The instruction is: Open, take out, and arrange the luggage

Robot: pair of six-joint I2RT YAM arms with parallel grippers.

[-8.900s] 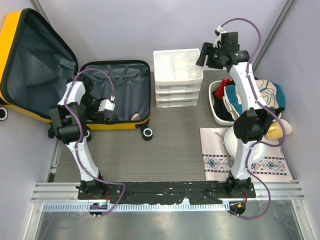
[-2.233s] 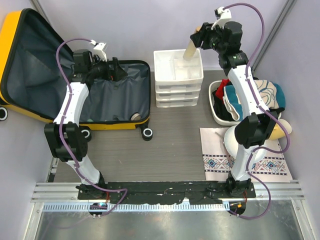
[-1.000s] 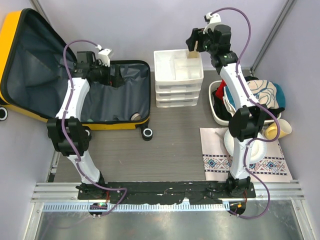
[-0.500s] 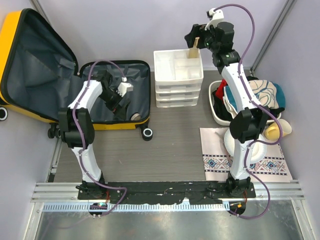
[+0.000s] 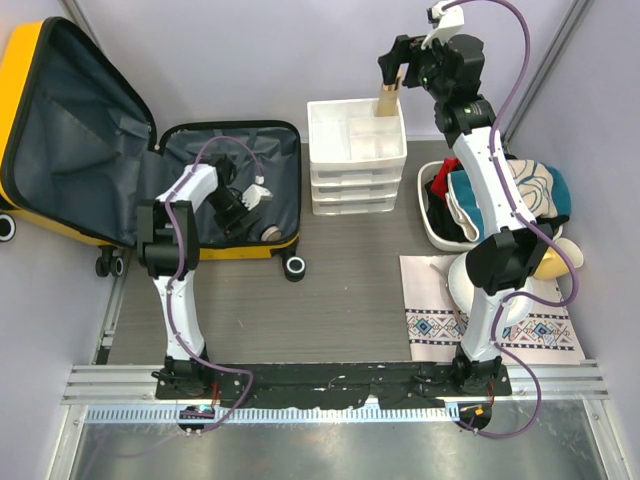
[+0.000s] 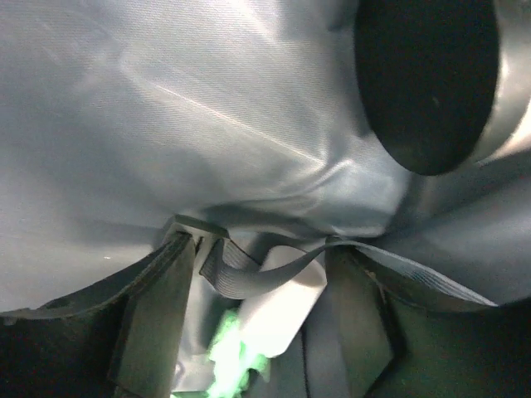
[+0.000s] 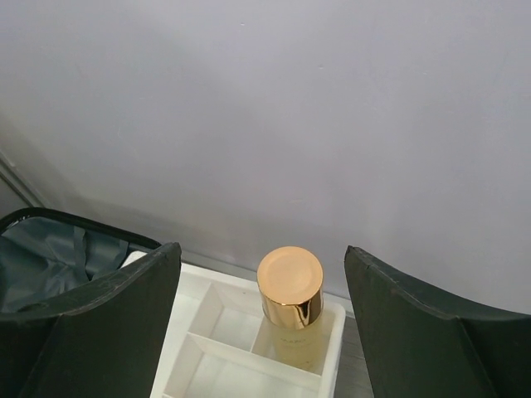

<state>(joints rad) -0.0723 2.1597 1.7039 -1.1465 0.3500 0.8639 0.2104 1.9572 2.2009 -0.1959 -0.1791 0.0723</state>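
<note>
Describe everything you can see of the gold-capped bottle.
The bottle has a round, shiny gold cap and a pale yellowish, translucent body that looks like glass or plastic. It stands upright with its cap on, in the back right compartment of the white organizer. Its lower part is hidden by the compartment walls. The right end effector hangs open above it, with one finger on each side and neither touching it.

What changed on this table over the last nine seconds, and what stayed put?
The right gripper carried the gold-capped bottle over the white organizer, stood it upright in the back right compartment and let go, jaws open. The left gripper swung down into the open suitcase. The suitcase, organizer and basin stayed put.
</note>
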